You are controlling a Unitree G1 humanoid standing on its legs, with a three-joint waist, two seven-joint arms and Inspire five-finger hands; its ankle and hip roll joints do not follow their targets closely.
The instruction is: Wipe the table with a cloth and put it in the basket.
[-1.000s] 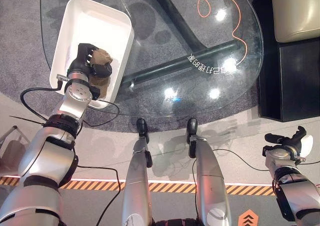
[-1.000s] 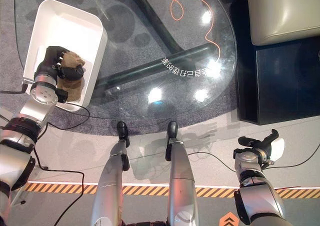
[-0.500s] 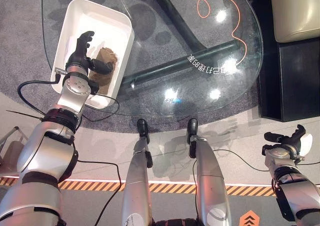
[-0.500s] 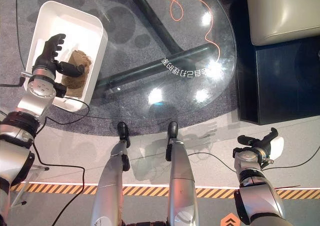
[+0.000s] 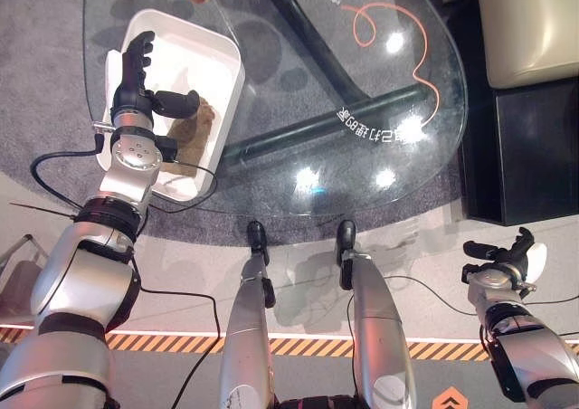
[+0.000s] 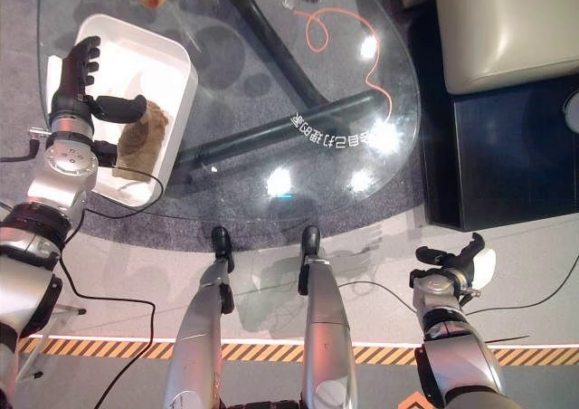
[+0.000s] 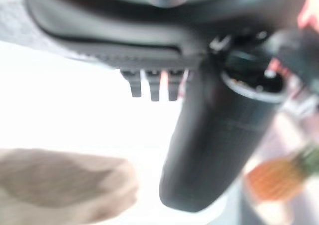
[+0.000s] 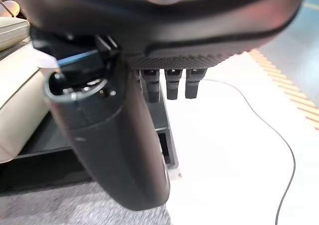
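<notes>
- While its dark fingers stand straight and its thumb juts sideways, the left hand (image 5: 136, 92) holds nothing, poised over the basket's left side.
- Just beside the thumb, a crumpled brown cloth (image 6: 145, 137) lies in the white rectangular plastic basket (image 5: 222, 52), its long axis running along the basket's length.
- The basket rests on a rounded clear glass table (image 5: 298, 128).
- Low over the pale floor, well apart, the right hand (image 6: 443, 273) hangs relaxed, empty.

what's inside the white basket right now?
The brown cloth lies crumpled in the white basket, toward its near end. The open left hand hovers over it, apart from the cloth, and covers part of the basket floor, so that patch cannot be checked.
</notes>
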